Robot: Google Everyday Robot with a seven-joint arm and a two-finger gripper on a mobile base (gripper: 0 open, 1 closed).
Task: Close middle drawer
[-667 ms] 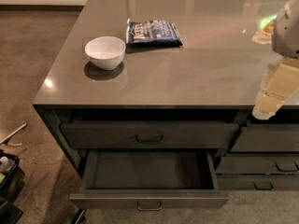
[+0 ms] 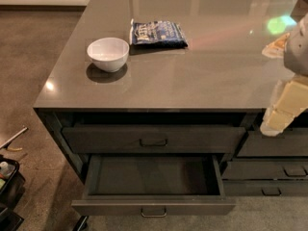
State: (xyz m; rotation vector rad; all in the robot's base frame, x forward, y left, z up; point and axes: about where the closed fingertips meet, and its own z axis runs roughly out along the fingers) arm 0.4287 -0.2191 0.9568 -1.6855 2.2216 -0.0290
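Observation:
The middle drawer [image 2: 153, 207] is pulled far out under the counter. It has a dark grey flat front with a small dark pull at its centre, and its shallow box is empty. The top drawer [image 2: 153, 139] above it is shut. My gripper [image 2: 284, 107] is a cream-coloured shape at the right edge of the camera view, hanging in front of the counter's front edge. It is up and to the right of the open drawer and does not touch it.
A white bowl [image 2: 108, 53] and a blue snack bag [image 2: 158, 33] lie on the grey countertop [image 2: 192, 76]. A second column of shut drawers [image 2: 274, 170] stands at the right. Dark objects [image 2: 7, 186] sit on the floor at the lower left.
My gripper has dropped a little at the right edge. The middle drawer stands out as far as before.

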